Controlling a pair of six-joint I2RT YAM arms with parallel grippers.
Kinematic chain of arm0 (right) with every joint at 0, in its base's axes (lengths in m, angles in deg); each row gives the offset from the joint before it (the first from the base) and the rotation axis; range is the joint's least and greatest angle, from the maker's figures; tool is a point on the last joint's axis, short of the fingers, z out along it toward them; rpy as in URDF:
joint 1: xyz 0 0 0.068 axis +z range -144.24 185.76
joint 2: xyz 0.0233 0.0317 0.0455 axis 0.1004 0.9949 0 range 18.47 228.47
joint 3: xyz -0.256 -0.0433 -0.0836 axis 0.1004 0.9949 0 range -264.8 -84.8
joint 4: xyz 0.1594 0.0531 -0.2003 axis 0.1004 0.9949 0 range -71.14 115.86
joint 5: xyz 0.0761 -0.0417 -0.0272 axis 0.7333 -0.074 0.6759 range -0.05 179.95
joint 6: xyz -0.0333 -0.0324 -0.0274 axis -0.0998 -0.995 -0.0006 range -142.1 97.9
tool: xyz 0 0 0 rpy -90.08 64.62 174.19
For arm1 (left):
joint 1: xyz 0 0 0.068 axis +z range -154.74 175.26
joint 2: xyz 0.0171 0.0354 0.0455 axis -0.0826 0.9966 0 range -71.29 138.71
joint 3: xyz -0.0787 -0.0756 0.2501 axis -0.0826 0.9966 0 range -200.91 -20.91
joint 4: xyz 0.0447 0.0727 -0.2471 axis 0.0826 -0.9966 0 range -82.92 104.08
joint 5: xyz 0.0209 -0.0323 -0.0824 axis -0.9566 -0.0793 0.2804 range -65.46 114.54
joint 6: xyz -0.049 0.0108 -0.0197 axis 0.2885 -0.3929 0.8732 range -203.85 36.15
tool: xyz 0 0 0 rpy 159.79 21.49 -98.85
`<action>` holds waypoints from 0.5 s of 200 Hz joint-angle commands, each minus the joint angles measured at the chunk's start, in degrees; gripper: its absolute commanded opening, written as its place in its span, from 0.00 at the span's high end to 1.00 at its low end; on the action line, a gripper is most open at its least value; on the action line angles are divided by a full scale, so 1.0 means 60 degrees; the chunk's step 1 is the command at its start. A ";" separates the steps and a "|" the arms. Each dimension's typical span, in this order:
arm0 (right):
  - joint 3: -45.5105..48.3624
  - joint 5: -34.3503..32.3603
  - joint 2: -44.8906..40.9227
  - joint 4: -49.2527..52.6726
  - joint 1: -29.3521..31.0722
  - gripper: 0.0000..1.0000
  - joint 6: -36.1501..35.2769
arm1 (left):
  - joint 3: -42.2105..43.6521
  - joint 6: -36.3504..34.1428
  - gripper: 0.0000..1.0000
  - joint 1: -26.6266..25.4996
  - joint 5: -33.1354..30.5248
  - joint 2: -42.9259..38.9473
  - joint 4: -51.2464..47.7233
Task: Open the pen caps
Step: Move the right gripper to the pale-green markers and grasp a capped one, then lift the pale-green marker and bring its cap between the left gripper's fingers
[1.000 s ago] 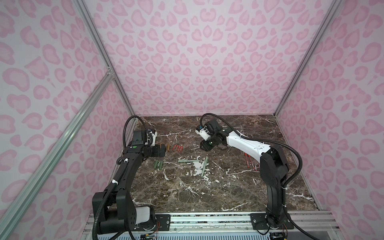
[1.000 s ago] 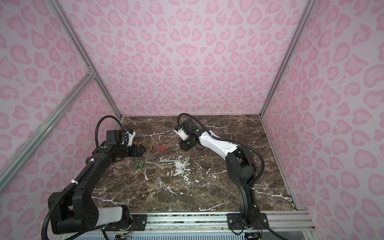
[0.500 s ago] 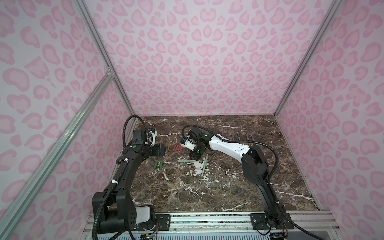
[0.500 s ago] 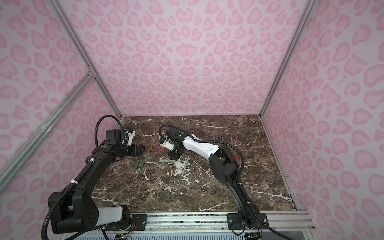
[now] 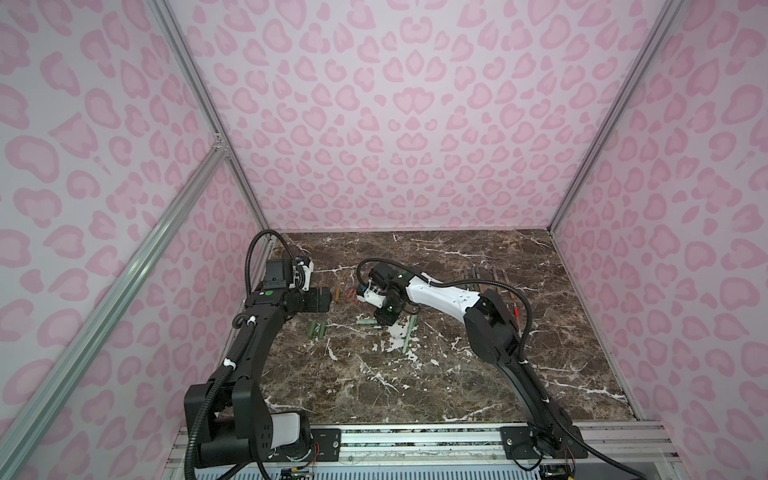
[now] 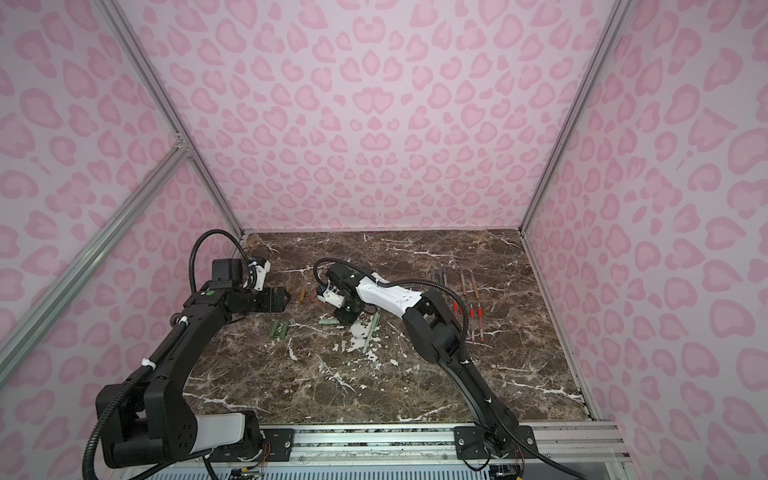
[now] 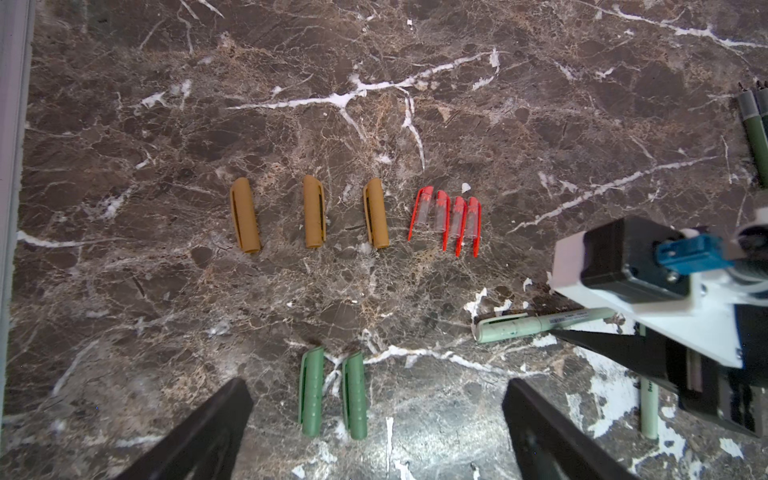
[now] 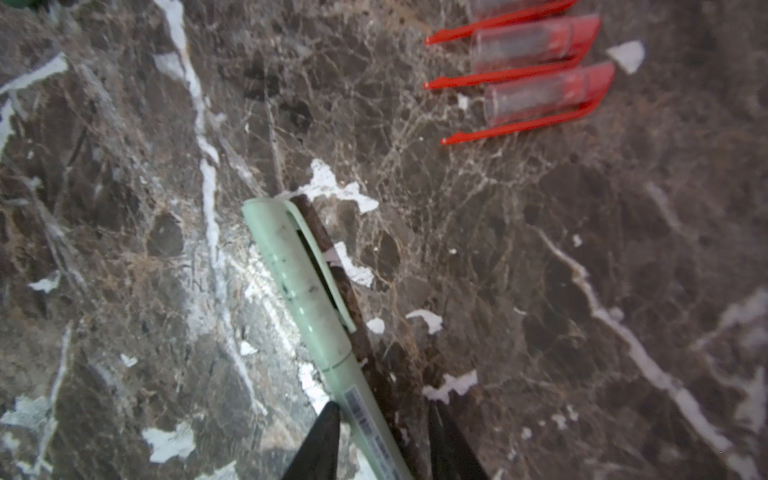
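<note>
Half the pale-green pen hides under right end effector; perhaps gripped.

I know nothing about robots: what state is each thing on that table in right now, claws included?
tan caps: off their pens, lying loose in a row.
red caps: off, lying side by side.
dark green caps: off, lying as a pair.
pale green pen: cap on, lying flat.
left gripper: wide open, empty.
right gripper: open, astride the pale green pen, not clamped.
</note>
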 commanded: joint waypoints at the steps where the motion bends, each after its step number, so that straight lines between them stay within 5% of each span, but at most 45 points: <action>1: -0.0004 -0.0072 0.0202 0.0194 0.0061 0.70 -0.0037 | -0.0048 0.0010 0.02 0.0035 0.0062 0.0014 0.0166; 65: 0.0702 -0.0233 -0.0213 0.0196 0.0219 0.96 -0.0263 | -0.0095 -0.0019 0.02 0.0039 0.0274 -0.0032 0.0140; 100: 0.0922 0.0037 -0.0891 0.0010 0.0201 0.97 -0.0045 | -0.0294 0.0096 0.02 0.0044 0.1291 -0.0114 -0.0008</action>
